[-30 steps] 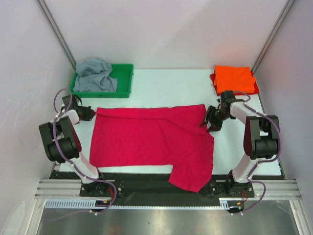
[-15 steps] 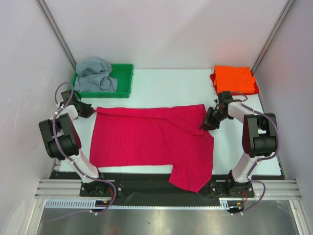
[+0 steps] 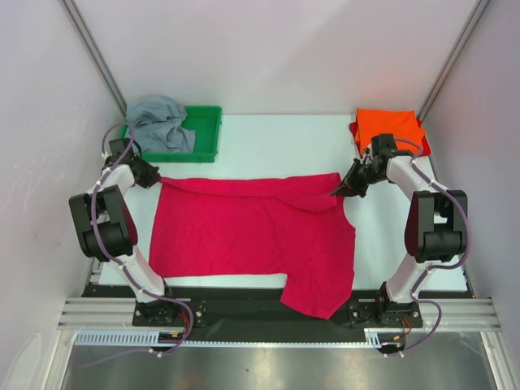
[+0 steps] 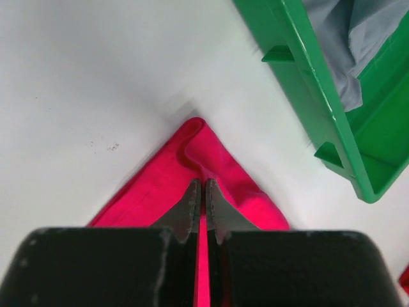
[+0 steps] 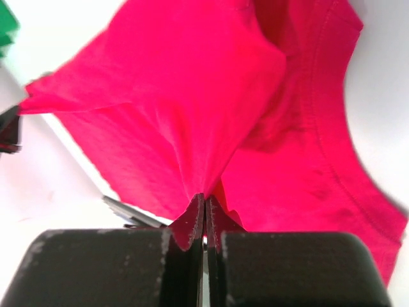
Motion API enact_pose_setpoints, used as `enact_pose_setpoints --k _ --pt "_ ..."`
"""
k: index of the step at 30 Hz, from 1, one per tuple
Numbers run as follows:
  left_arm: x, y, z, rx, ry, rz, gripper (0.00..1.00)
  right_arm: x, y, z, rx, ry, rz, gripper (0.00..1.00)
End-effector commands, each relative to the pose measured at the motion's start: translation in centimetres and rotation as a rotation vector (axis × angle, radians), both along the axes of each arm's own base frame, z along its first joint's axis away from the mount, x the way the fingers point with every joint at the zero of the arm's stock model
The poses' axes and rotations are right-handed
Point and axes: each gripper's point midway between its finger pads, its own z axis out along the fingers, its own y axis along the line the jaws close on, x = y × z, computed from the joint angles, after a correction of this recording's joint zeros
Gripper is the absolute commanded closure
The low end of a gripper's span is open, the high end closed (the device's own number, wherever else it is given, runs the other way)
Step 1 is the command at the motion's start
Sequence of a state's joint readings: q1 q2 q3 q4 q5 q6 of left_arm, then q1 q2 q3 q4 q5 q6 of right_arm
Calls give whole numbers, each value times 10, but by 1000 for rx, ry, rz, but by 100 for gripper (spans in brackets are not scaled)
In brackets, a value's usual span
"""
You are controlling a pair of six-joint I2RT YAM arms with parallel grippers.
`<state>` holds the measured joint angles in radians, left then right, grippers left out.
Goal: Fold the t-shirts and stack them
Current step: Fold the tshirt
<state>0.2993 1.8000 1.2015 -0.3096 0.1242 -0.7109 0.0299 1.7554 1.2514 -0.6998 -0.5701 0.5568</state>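
L pincer [image 4: 201,187] is pinching shut on the crimson-pink t-shirt [image 3: 252,236], gripping its far-left corner at approx 10 o'clock on the table [image 3: 276,134]. At 11, the grey t-shirt [image 3: 158,126] is sitting bunched in the green tray [image 3: 210,130]. The pink shirt is lying spread across the middle, w/ its near-right part draping over the near edge at 5. R pincer [image 5: 204,206] is clamping tight on the far-right corner at 2, cloth tenting up from the jaws. The orange t-shirt [image 3: 390,130] is resting folded at 1.

The pink-red t-shirt [image 3: 252,231] is plain. The orange t-shirt [image 3: 388,130] is bright and plain. The grey t-shirt [image 3: 158,126] is plain too. The tray [image 3: 205,132] is green. The table [image 3: 276,146] is white.
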Motion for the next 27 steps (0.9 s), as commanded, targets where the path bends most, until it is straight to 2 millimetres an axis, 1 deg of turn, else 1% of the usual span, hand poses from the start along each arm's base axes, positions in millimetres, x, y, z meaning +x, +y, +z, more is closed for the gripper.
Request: enact_pose_setpoints --k 1,3,7,8,9,12,14,16,19,22,27 --pt "5 9 13 95 -4 -44 98 -8 5 38 70 24 -15 100" --pt "2 9 13 115 6 -63 100 -11 6 43 99 40 -19 100" --pt "-2 12 13 146 29 -83 100 -21 8 50 120 72 -9 100" --pt "-3 12 12 152 35 -93 100 -20 8 53 123 74 -9 100" --pt "-5 13 10 155 45 -94 100 -18 0 54 128 76 -33 100" --pt "-10 11 6 154 62 -110 100 -22 1 56 138 93 -34 100" --pt "-12 10 3 151 71 -113 100 -24 3 62 160 89 -37 100" --pt "-13 8 3 151 70 -116 100 -24 0 68 173 83 -47 100" --pt "-15 7 0 162 86 -123 100 -25 -4 69 168 88 -49 100" --pt "-22 8 -4 169 114 -124 100 -28 -4 68 165 93 -47 100" --pt "-29 7 -7 171 125 -126 100 -30 -4 73 161 82 -46 100"
